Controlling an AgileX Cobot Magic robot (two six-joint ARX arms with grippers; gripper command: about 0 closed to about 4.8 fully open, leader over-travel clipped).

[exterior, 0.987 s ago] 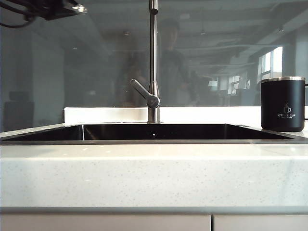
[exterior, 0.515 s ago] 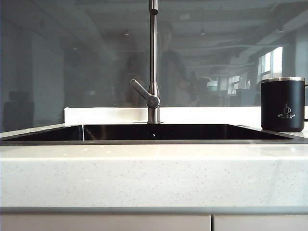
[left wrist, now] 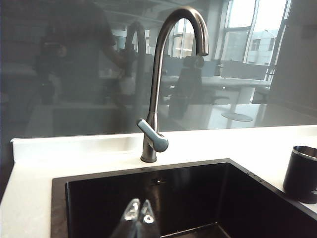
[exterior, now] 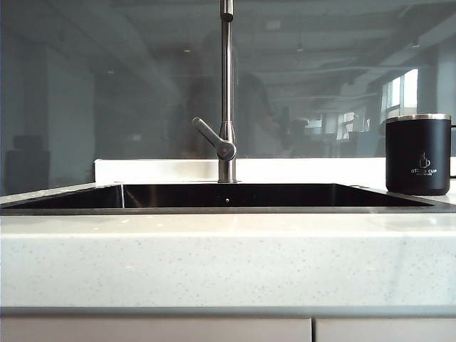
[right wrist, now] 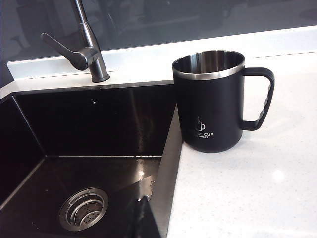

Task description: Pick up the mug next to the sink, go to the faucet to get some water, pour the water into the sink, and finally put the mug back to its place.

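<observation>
The black mug (exterior: 418, 153) with a steel rim stands upright on the white counter, right of the sink (exterior: 228, 209). The tall steel faucet (exterior: 226, 92) rises behind the sink's middle, its lever angled to the left. Neither gripper shows in the exterior view. In the left wrist view my left gripper (left wrist: 139, 212) is shut and empty over the dark sink (left wrist: 198, 193), facing the faucet (left wrist: 153, 114), with the mug (left wrist: 302, 173) off to the side. My right gripper (right wrist: 142, 201) is shut and empty by the sink's edge, short of the mug (right wrist: 210, 104), whose handle points away from the sink.
The white speckled counter (exterior: 228, 256) runs along the front and around the basin. A dark glass backsplash (exterior: 107, 85) stands behind the faucet. A steel drain strainer (right wrist: 83, 208) sits in the sink floor. Cabinet fronts (exterior: 157, 330) lie below the counter edge.
A dark part of the left arm that showed at the exterior view's upper left has gone out of the frame. Mug, faucet and lever stay where they were.
</observation>
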